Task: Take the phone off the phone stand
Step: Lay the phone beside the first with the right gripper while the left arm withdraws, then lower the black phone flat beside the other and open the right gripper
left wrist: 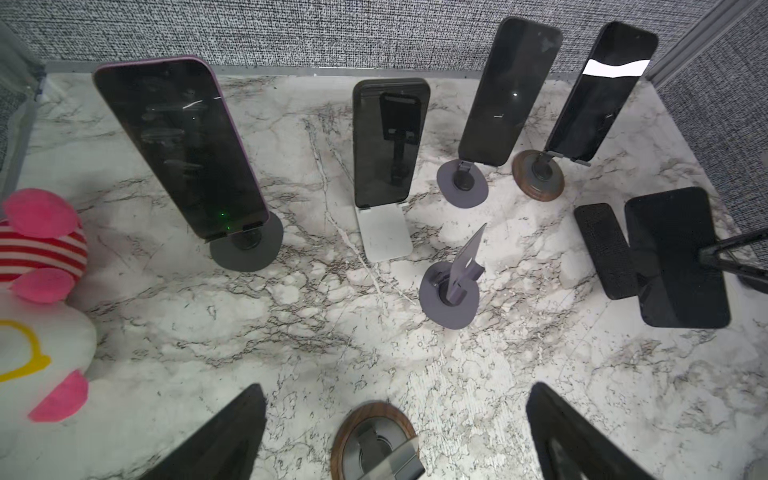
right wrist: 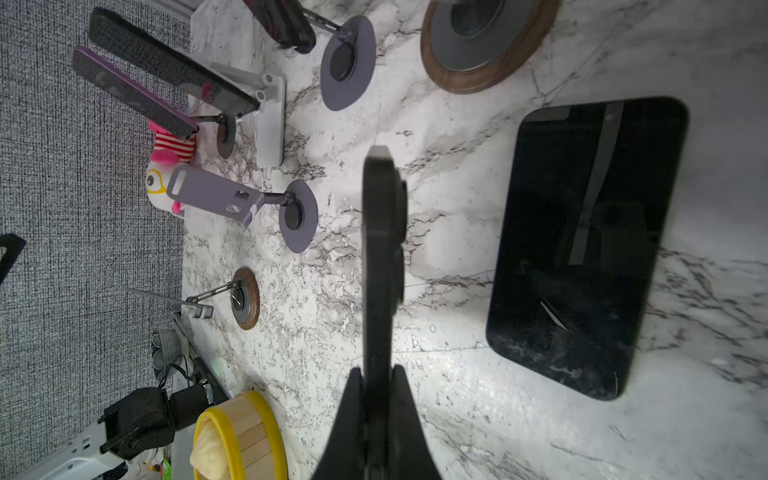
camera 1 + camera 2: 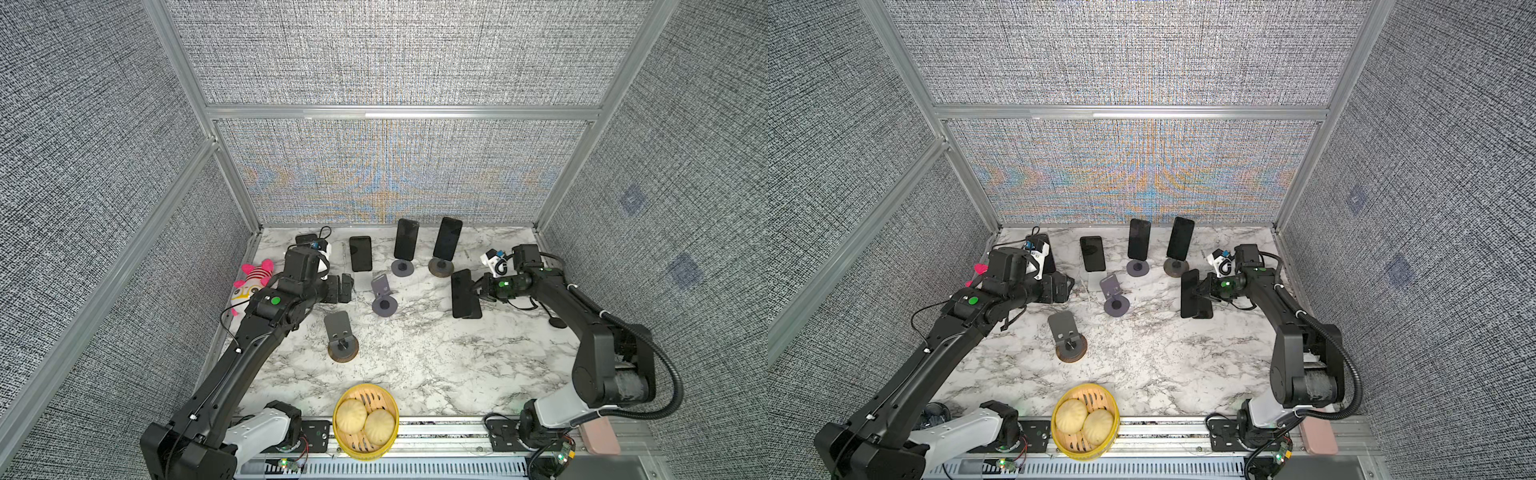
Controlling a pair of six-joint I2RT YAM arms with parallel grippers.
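A: Marble tabletop, grey woven walls on three sides. Where is the phone?
B: Off any stand. The right gripper is clenched on it, pinching it by one edge over the right part of the table.
A: What lies by it?
B: A second phone, flat on the marble with its screen up, just beside the held one.
A: And the left gripper?
B: Spread wide, grasping nothing. It hangs near an empty wood-based stand.
A: The other stands?
B: An empty purple stand sits mid-table. Along the back, four hold phones: a dark round stand with a purple-edged phone, a white stand, a purple-based stand and a second wood-based stand.
A: Anything else?
B: A pink-and-white plush toy at the left edge, and at the front a yellow steamer basket — two buns inside.
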